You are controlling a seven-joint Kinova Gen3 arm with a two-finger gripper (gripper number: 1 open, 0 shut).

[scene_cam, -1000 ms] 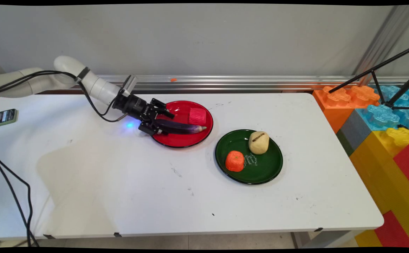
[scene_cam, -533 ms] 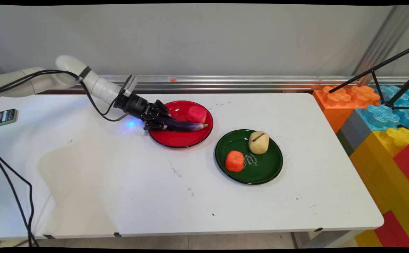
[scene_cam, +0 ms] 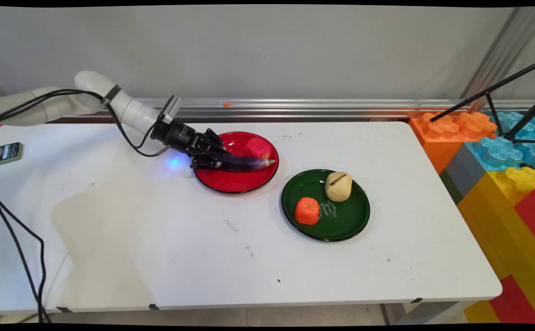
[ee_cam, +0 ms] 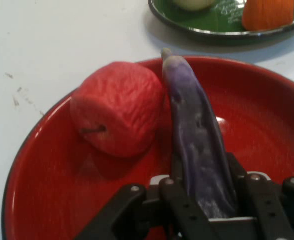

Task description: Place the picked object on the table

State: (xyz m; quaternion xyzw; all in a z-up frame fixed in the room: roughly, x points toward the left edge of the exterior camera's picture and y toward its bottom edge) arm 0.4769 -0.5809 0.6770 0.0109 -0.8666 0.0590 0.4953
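Hand view shows you the gripper [ee_cam: 203,210] pinching the thick end of the purple eggplant [ee_cam: 197,135] between its fingers [ee_cam: 179,210], the eggplant's tip pointing out over the red plate [ee_cam: 41,195]. Beside it, touching or nearly so, sits the red apple [ee_cam: 117,107] on the same plate. From the main view you see the gripper [scene_cam: 212,158] low at the red plate's [scene_cam: 237,184] left rim, the eggplant [scene_cam: 244,163] lying roughly level above the plate — whether it rests on the plate or is clear of it, you cannot tell. Well apart, the green plate [scene_cam: 341,230] carries an orange fruit [scene_cam: 307,210] and a pale pear [scene_cam: 338,186]. So the grasp looks made; the eggplant is not yet off the red plate.
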